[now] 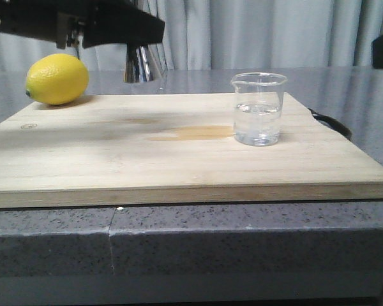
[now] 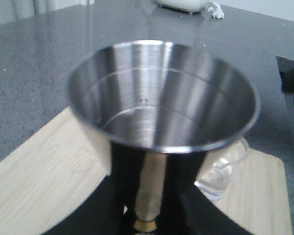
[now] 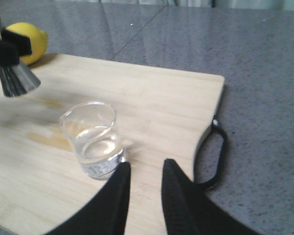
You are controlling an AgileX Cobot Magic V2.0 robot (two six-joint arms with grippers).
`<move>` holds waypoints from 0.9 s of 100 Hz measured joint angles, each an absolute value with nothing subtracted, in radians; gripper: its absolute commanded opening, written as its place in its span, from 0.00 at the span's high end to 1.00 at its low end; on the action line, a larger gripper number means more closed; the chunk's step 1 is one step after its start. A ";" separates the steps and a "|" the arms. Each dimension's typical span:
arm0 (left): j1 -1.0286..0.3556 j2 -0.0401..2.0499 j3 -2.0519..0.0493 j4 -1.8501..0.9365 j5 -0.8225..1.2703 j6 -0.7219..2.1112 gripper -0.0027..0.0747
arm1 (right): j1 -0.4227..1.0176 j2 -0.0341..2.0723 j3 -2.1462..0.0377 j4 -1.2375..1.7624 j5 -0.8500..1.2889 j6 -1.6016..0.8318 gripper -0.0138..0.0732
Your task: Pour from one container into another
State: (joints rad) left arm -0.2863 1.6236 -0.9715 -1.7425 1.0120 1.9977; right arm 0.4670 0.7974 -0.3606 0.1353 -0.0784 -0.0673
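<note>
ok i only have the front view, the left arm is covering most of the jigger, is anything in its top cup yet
Observer: No. In the left wrist view the steel jigger looks empty and dry inside, and the left gripper is clamped on its waist.
Operator: and i cant see the right gripper at all, has it got the beaker
Observer: Not yet. In the right wrist view the right gripper is open. The beaker stands on the board well short of the fingertips, not between the fingers.
Operator: which way is the spout facing
Observer: Away from the right gripper, towards the lemon side of the board.
</note>
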 measured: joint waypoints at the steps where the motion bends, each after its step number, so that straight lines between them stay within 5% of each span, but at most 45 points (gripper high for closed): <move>1: -0.286 1.620 -0.972 -1.742 1.013 1.994 0.99 | 0.470 0.807 -0.358 0.136 -0.086 -0.067 0.54; 16: -0.303 1.551 -0.972 -1.719 1.024 1.960 0.99 | 0.516 0.947 -0.338 0.138 -0.219 -0.067 0.34; 90: -0.308 1.527 -0.972 -1.647 1.028 1.889 0.99 | 0.524 1.324 -0.338 -0.042 -0.705 0.026 0.33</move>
